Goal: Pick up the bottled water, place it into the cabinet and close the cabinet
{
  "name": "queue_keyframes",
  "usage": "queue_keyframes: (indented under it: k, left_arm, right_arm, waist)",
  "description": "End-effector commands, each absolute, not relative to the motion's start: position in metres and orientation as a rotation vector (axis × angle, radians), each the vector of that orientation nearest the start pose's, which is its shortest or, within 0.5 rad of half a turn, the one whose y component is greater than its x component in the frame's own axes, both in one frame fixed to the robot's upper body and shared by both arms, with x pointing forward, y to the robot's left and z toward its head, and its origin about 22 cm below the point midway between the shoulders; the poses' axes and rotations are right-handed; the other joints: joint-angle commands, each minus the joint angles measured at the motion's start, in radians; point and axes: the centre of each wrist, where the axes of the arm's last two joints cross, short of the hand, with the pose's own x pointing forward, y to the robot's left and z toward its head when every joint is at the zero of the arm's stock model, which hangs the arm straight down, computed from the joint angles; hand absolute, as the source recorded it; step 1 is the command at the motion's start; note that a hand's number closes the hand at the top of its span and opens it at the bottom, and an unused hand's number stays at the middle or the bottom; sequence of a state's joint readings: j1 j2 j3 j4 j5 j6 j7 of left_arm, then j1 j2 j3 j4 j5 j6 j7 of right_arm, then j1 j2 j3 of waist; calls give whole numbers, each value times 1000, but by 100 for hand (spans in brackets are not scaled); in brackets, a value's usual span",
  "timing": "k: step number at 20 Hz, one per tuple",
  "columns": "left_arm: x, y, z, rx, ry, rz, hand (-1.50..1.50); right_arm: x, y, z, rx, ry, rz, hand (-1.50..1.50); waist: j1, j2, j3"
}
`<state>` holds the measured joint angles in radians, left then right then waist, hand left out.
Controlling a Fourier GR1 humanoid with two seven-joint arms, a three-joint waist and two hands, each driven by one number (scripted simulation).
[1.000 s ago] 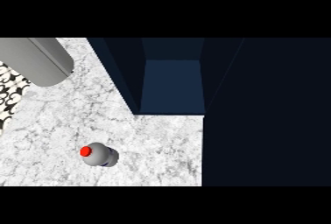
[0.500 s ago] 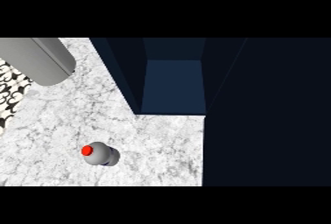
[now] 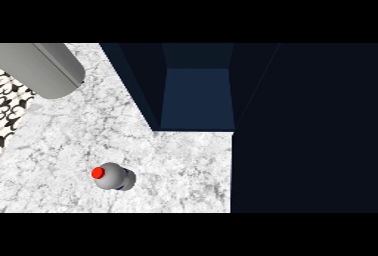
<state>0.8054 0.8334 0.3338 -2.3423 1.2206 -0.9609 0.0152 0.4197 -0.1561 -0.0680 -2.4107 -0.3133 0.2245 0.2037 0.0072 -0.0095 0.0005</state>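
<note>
The bottled water (image 3: 112, 176) stands upright on the white marble counter (image 3: 88, 130) at the lower left, seen from above as a grey body with a red cap. The dark blue cabinet (image 3: 198, 95) sits at the upper middle with its inside showing open toward the counter. Neither hand shows in the head view. A grey cylinder (image 3: 40, 67), possibly a forearm, crosses the upper left corner.
A black-and-white patterned strip (image 3: 11, 107) runs along the left edge. The cabinet's dark open door (image 3: 306, 130) fills the whole right part of the view, down to the counter's lower edge.
</note>
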Motion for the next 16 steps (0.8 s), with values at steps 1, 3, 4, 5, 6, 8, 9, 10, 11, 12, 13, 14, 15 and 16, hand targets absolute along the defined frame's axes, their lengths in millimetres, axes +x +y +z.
queue_keyframes:
  k: [1, 3, 4, 5, 6, 8, 9, 10, 11, 12, 13, 14, 15, 16]
  left_arm:
    - [82, 367, 168, -989, -1515, -584, -150]
    - [85, 371, 170, -945, -1571, -553, -150]
    - [89, 373, 177, -925, -1582, -521, -150]
    - [83, 384, 165, -918, -1575, -532, -150]
    - [84, 381, 168, -900, -1585, -507, -150]
    - [85, 364, 170, -882, -1591, -519, -150]
    - [93, 379, 164, -862, -1583, -514, -150]
    - [96, 388, 154, -866, -1576, -491, -150]
    - [103, 381, 166, -829, -1577, -495, -150]
    - [101, 387, 162, -821, -1575, -511, -150]
    - [107, 387, 156, -783, -1543, -535, -150]
    - [112, 386, 155, -787, -1558, -524, -150]
    - [118, 385, 152, -777, -1561, -532, -150]
    - [123, 385, 136, -761, -1550, -548, -150]
  right_arm:
    - [86, -265, 173, 264, -1875, 112, -150]
    - [80, -265, 171, 267, -1904, 101, -150]
    - [82, -268, 174, 269, -1890, 111, -150]
    - [89, -269, 163, 265, -1892, 75, -150]
    - [83, -266, 172, 273, -1895, 126, -150]
    - [81, -267, 164, 284, -1887, 113, -150]
    - [80, -268, 170, 268, -1907, 114, -150]
    - [82, -273, 159, 276, -1880, 98, -150]
    - [80, -272, 166, 269, -1887, 119, -150]
    - [79, -267, 167, 279, -1879, 108, -150]
    - [81, -271, 165, 298, -1881, 124, -150]
    - [83, -274, 166, 292, -1884, 141, -150]
    - [84, -275, 166, 288, -1896, 124, -150]
    - [83, -270, 160, 269, -1893, 121, -150]
  waist:
    - [-4, 1, -1]
    - [-22, 0, 0]
    - [-26, 3, 0]
    - [-12, 2, -1]
    - [-17, 2, -1]
    - [-26, 3, 0]
    - [-33, 5, -1]
    - [-37, 6, -1]
    - [-42, 8, -1]
    - [-32, 7, -1]
    - [-47, 8, -2]
    - [-43, 9, -1]
    - [-48, 10, -2]
    - [-50, 9, -3]
